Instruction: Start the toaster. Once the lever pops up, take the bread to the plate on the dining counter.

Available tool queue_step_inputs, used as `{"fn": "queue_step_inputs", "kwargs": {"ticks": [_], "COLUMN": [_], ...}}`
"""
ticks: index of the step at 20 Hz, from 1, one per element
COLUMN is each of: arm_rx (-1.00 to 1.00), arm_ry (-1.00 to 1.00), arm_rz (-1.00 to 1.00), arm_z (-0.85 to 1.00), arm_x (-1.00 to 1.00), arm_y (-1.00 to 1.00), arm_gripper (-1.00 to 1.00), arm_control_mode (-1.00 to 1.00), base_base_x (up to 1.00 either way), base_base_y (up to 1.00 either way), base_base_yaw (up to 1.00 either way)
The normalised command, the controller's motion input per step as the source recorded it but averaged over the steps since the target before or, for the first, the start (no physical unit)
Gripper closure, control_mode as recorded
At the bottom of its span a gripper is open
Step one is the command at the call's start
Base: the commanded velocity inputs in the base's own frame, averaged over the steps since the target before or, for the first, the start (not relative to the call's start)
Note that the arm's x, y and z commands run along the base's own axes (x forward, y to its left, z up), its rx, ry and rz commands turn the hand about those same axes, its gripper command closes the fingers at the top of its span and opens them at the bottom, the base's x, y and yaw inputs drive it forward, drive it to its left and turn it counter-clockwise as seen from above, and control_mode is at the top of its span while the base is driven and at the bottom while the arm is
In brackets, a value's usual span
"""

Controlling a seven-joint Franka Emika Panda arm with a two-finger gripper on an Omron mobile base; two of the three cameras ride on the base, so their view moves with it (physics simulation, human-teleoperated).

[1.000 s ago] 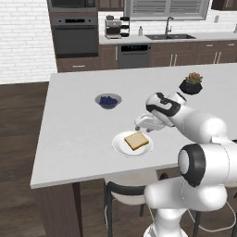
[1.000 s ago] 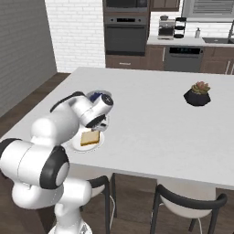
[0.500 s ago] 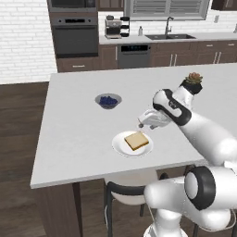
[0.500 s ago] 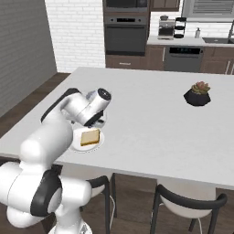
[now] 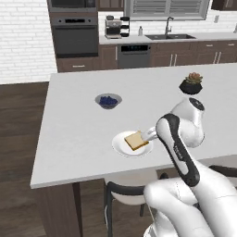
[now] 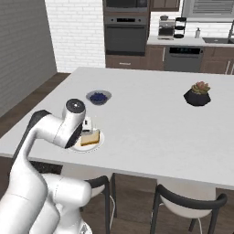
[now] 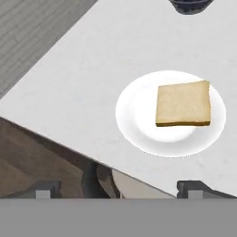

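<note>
the task looks all but finished. nearest the robot, close to the near long edge of the large white-topped bench with the dark brown wood base (image 5: 74, 139), the small round plain white plate (image 5: 121, 146) carries the flat square slice of tan bread with a darker golden crust (image 5: 136, 140). the slice lies flat on the plate, shifted toward one side of it rather than centred, and nothing grips it.

the white arm's two-finger end effector (image 5: 150, 134) is raised above the bench on the robot's near side of the plate. in the hand view its two dark finger tips stand wide apart with nothing between them, and it looks down on the plate and slice from above, clear of both. so the bread reads as released.

farther in, toward the middle of the bench, stands a small pale bowl of dark blue berries (image 5: 108, 100), well apart from the plate. toward the far right part of the bench sits a dark pot with a reddish-green succulent (image 5: 191, 84).

what seems left, by my judgement, is only for the arm to pull away; the toasting and carrying steps appear complete.
</note>
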Motion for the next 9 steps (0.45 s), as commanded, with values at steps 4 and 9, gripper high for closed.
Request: {"fn": "queue_step_inputs", "kwargs": {"ticks": [4,9], "arm_rx": [-0.14,-0.08], "arm_ry": [-0.19,-0.16], "arm_rz": [-0.03,-0.01], "arm_z": [0.50,0.69], "arm_x": [-0.82,-0.50], "arm_y": [0.00,0.00], "arm_gripper": [-1.00,-1.00], "arm_control_mode": [-1.00,-1.00], "base_base_x": [0.00,0.00], "base_base_y": [0.00,0.00], "base_base_yaw": [0.00,0.00]}}
